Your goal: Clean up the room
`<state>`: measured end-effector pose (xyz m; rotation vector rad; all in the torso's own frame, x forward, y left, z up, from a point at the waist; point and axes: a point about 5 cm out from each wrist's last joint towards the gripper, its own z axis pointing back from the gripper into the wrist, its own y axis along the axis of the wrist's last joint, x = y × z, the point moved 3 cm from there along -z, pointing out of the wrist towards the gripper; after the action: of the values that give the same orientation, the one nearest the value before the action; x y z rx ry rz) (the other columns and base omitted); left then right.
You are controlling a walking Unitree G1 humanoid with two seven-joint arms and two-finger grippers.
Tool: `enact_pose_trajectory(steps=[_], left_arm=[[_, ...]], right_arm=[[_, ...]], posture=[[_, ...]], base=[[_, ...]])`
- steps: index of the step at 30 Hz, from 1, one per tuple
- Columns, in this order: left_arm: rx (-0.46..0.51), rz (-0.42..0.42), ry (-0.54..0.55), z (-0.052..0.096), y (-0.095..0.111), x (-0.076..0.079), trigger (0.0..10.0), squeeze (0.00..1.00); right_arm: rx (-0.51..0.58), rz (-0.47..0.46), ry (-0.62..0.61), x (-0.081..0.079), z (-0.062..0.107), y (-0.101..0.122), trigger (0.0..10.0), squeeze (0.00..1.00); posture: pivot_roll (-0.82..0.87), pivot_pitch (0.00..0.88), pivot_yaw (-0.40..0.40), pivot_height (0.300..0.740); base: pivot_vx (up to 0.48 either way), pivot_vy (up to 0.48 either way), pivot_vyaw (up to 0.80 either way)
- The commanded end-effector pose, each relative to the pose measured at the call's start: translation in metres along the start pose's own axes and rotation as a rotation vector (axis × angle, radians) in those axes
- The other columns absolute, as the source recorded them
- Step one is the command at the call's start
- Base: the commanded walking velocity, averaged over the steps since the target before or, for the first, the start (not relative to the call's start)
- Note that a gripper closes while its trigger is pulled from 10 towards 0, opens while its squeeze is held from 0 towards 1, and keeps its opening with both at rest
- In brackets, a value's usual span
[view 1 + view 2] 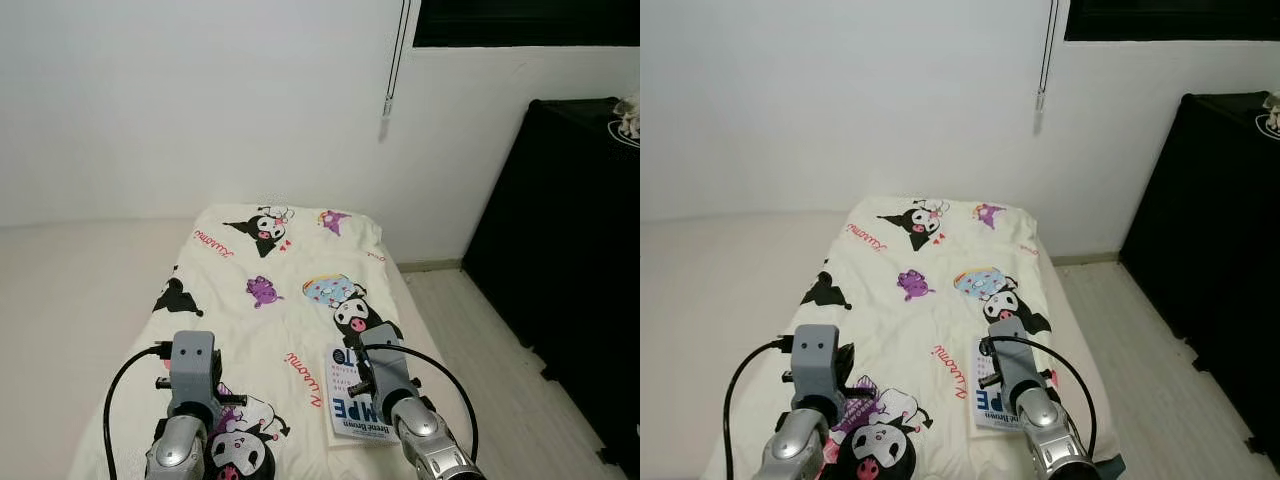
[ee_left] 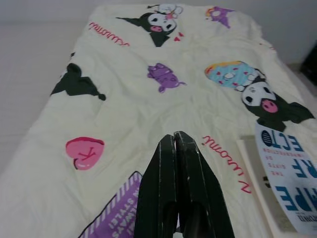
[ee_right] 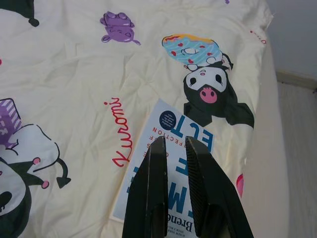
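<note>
A white book (image 3: 171,126) with blue lettering lies flat on the bed's cream cartoon-print blanket (image 1: 270,270), near the bed's right side and close to me. My right gripper (image 3: 174,141) hovers well above the book's cover, its two black fingers (image 3: 151,178) a narrow gap apart with nothing between them. Over the blanket's near left part, my left gripper (image 2: 174,135) has its fingers pressed together and holds nothing. In the left wrist view the book (image 2: 287,173) lies off to one side of the gripper. Both silver forearms rise from the bottom edge of the eye views.
A tall black cabinet (image 1: 570,250) stands to the right of the bed, across a strip of pale wooden floor (image 1: 490,340). A blind cord (image 1: 388,100) hangs on the white wall behind. A low white surface (image 1: 70,300) borders the bed's left side.
</note>
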<state>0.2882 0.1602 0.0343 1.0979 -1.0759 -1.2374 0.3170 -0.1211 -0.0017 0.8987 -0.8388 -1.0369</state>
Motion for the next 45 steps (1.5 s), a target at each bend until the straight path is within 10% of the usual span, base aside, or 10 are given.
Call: enact_pose_trajectory(steps=[1,45], left_arm=[[-0.013,-0.019,0.001,0.0016,-0.0036,-0.0021,10.0,0.00],[0.012,-0.071,-0.047,0.0001,0.0018,0.0049,10.0,0.00]], right_arm=[[0.007,-0.006,-0.002,0.0008,0.0001,0.0018,10.0,0.00],[0.023,-0.046,-0.006,0.0009,0.0002,0.0043,10.0,0.00]], posture=[[0.03,0.040,-0.029,0.740],[0.03,0.032,-0.024,0.631]], base=[[0.000,0.000,0.00],[0.000,0.000,0.00]])
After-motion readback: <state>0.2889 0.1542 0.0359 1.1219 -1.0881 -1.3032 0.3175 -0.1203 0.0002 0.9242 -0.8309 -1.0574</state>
